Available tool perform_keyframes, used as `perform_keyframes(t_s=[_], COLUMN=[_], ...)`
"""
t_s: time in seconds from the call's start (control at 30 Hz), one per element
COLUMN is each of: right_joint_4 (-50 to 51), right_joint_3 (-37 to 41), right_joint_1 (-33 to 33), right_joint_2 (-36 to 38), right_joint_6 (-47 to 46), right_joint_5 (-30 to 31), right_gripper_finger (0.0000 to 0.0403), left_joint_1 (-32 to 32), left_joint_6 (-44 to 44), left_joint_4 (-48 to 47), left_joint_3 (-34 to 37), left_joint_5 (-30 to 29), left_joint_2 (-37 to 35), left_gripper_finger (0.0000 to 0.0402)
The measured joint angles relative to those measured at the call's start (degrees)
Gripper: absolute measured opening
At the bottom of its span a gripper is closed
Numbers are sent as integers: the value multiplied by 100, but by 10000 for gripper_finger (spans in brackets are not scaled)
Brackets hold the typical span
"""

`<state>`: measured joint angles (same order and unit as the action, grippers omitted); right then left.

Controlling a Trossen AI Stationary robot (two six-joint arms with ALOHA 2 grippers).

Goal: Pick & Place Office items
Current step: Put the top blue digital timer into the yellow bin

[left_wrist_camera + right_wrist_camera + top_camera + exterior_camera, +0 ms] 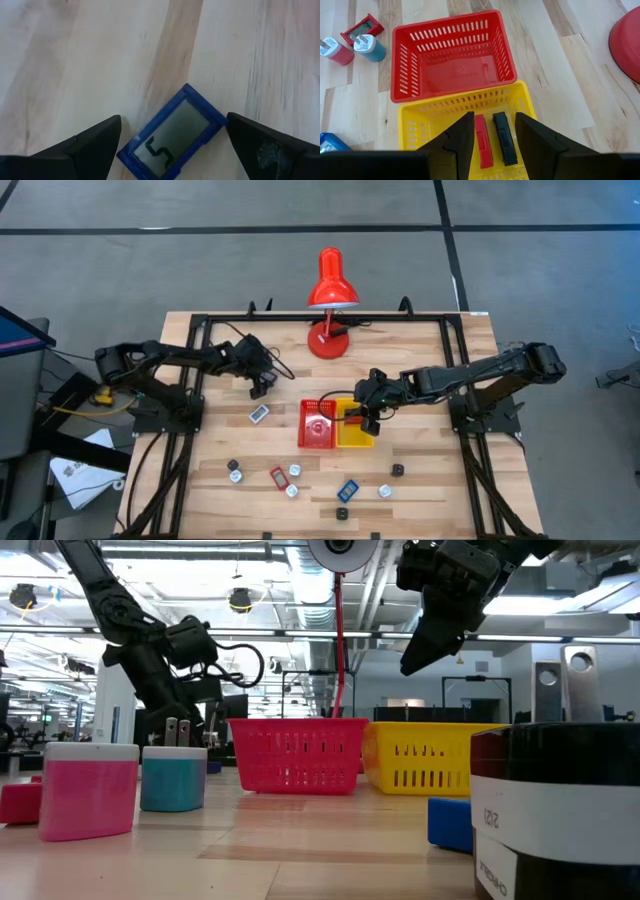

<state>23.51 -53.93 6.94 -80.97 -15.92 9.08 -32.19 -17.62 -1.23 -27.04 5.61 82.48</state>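
Fingers point(85, 150) of the left end effector point(260, 388) stand spread wide, straddling a blue-framed rectangular item point(172, 132) with a grey display that lies flat on the wooden surface point(420, 470), the left arm reaching in low from the side. The right end effector point(368, 420) hovers over the yellow tray point(415, 130), fingers partly parted and gripping nothing, above a red piece point(482, 140) and a black piece point(504, 137) lying side by side inside.

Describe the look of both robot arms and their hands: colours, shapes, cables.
Both arms are dark, nearly black, built of jointed tubular segments on black bases. The left hand and right hand each end in two dark, wedge-shaped fingers that taper to points. Black cables loop loosely beside the left arm's wrist. A yellow patch shows near its base.
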Motion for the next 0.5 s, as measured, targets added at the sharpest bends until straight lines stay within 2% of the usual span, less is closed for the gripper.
perform_keyframes(t_s=[0.23,0.5], right_joint_4=[0,0], right_joint_3=[0,0], right_joint_1=[2,15], right_joint_2=[0,0], right_joint_6=[-4,-15], right_joint_5=[0,0], right_gripper_finger=[136,136], left_joint_1=[-70,-6], left_joint_6=[109,496], left_joint_4=[-270,-529], left_joint_3=[-22,-20], left_joint_5=[232,234], left_joint_2=[38,26], left_gripper_finger=[352,351])
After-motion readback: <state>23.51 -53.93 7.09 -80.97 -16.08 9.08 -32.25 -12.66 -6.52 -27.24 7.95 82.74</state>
